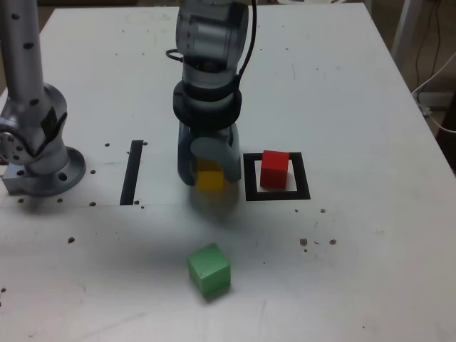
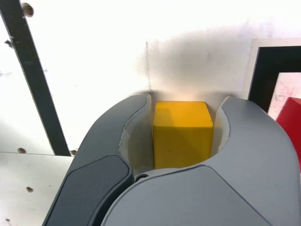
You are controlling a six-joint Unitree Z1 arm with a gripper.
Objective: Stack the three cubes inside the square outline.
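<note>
- The gripper points down at the white table, and the yellow cube sits between its two grey jaws.
- In the wrist view the jaws curve around the yellow cube on both sides. They look closed on it, or very nearly closed, so I judge that the cube is grasped; whether it is lifted off the table or rests on it, I cannot tell.
- The red cube stands inside the square outline, on its white centre, a little toward the near side.
- The relation that matters for the coming move: the red cube lies to the exterior view's right of the gripper, near but not touching, with the black frame's near edge between them. The yellow cube must probably go up, then sideways over the red one.
- The green cube stands alone, well apart, nearer to the camera than the gripper, and turned a little against the table edges.
- A straight black strip lies to the exterior view's left of the gripper; it is not the target.
- The exterior view shows all three cubes and the whole outline, but the gripper hides part of the yellow cube there.
- The wrist view shows the grasp closely, with only a corner of the red cube and part of the outline; the green cube is not seen in it.
</note>
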